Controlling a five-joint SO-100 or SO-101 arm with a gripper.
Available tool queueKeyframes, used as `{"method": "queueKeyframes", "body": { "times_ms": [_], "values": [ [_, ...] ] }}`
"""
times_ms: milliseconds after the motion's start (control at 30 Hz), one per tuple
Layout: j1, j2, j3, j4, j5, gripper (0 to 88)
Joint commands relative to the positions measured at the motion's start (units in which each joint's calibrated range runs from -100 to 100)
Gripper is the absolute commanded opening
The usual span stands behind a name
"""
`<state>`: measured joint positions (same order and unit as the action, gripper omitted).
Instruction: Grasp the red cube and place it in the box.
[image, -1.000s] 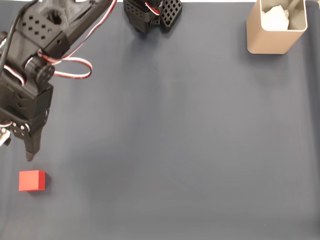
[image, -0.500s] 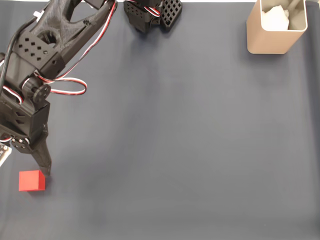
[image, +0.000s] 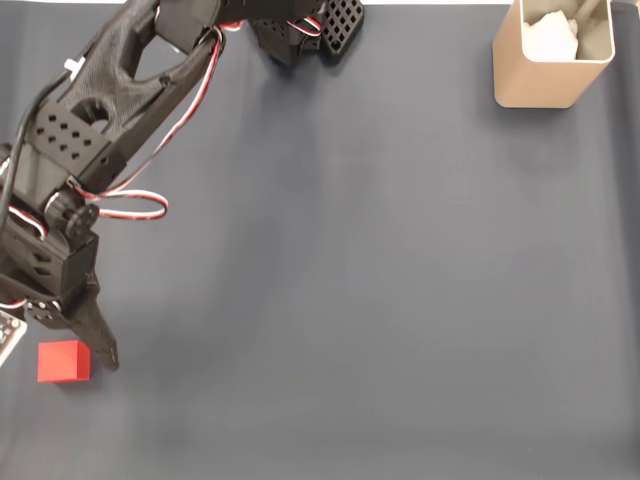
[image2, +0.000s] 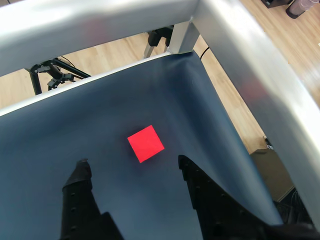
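The red cube (image: 64, 361) lies on the dark blue-grey tabletop (image: 380, 300) near the lower left corner of the fixed view, sitting flat with its edges about square to the picture. As a cube it has no long axis to speak of. The tool (image: 55, 345) stands just over it: one dark fingertip (image: 104, 352) comes down just beside the cube's right face, while the other finger is not in view.

In the wrist view the cube (image2: 145, 143) appears turned like a diamond, one corner pointing toward the far edge of the tabletop (image2: 50, 150). It sits ahead of the tool (image2: 132, 167), between the lines of the two black fingers (image2: 80, 175) and a little beyond their tips. The tool is spread wide, clearly wider than the cube, and grips nothing; whether either finger touches the cube cannot be told.

The tan box (image: 550, 55) stands upright at the upper right of the fixed view, well apart from cube and tool, with something white (image: 552, 36) inside.
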<state>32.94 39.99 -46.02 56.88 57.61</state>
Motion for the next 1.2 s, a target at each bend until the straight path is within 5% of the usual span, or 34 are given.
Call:
{"method": "queueKeyframes", "body": {
  "times_ms": [0,1167],
  "values": [
    [-0.76,1.34,-5.53,-1.06,-0.29,41.1],
    [-1.47,17.89,-23.6,-1.72,-0.59,41.7]
  ]
}}
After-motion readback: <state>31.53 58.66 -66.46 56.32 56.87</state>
